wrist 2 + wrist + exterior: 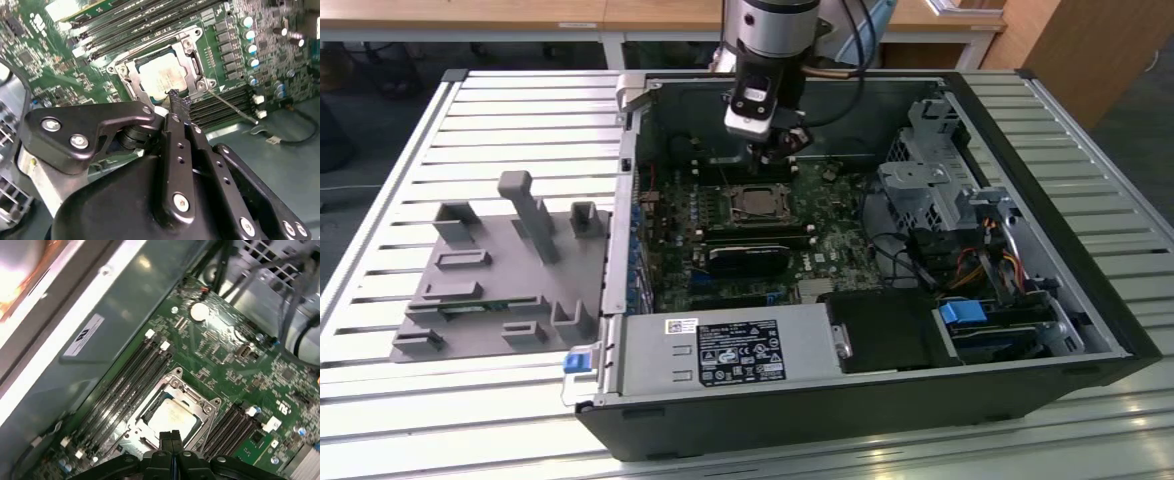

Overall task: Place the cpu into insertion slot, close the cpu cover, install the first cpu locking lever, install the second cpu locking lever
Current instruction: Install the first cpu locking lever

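The gripper (779, 152) hung inside an open computer case (1067, 300) that lay on a slatted metal table (494, 110). Its two black fingers (172, 145) were pressed together with nothing between them, as both wrist views showed. In both wrist views the chip (161, 80) (171, 416) lay flat just past the fingertips, seated in the socket (731, 203) on the green board (50, 75). Its pale metal face pointed up. The silvery cover (195, 62) (202, 402) lay down over the socket, and the chip showed through its square window. The joined fingertips (170, 436) stood over the cover's near edge, right beside the chip. Whether they touched the metal could not be told. In the second wrist view a thin metal lever (232, 106) started at the cover's corner beside the fingertips. From there it ran away from them across the black memory slots (225, 102), and its hooked end was clear of the cover. More long black slots (125, 385) lay on the far side of the socket from the fingers. In the exterior view the chip (755, 203) sat just below the fingers, nearer the camera. A grey plastic rack (494, 270) stood on the table well away from the fingers, outside the case on the exterior view's left.
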`<state>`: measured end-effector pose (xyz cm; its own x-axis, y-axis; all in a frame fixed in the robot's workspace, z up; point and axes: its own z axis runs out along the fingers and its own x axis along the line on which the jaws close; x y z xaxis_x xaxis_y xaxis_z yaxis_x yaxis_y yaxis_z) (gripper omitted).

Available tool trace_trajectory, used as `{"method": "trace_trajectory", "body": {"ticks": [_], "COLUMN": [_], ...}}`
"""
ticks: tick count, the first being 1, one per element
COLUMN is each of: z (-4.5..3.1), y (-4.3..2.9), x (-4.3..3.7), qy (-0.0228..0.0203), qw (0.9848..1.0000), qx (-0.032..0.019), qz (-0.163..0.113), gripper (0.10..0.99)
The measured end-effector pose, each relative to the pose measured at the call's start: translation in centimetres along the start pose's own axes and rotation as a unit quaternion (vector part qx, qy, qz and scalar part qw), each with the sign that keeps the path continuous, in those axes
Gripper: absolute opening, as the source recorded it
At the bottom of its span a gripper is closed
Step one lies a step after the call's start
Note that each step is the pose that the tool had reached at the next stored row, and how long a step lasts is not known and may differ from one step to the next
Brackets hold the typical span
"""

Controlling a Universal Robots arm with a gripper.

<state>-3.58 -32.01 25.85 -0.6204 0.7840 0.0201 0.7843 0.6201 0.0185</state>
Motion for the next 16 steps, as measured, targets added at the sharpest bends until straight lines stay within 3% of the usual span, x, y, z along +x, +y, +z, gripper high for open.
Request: {"method": "trace_trajectory", "body": {"ticks": [5, 9, 12, 16], "z": [0.04, 0.08, 0.11, 0.19], "y": [0.00, 0.00, 0.00, 0.00], "x": [0.00, 0.00, 0.00, 0.00], "qy": [0.0012, 0.0070, 0.0093, 0.0102], "qw": [0.9990, 0.9972, 0.9950, 0.9908], "qx": [0.0008, -0.0032, -0.0040, -0.0030], "qz": [-0.045, -0.075, -0.099, -0.135], "gripper": [0.106, 0.106, 0.106, 0.106]}}
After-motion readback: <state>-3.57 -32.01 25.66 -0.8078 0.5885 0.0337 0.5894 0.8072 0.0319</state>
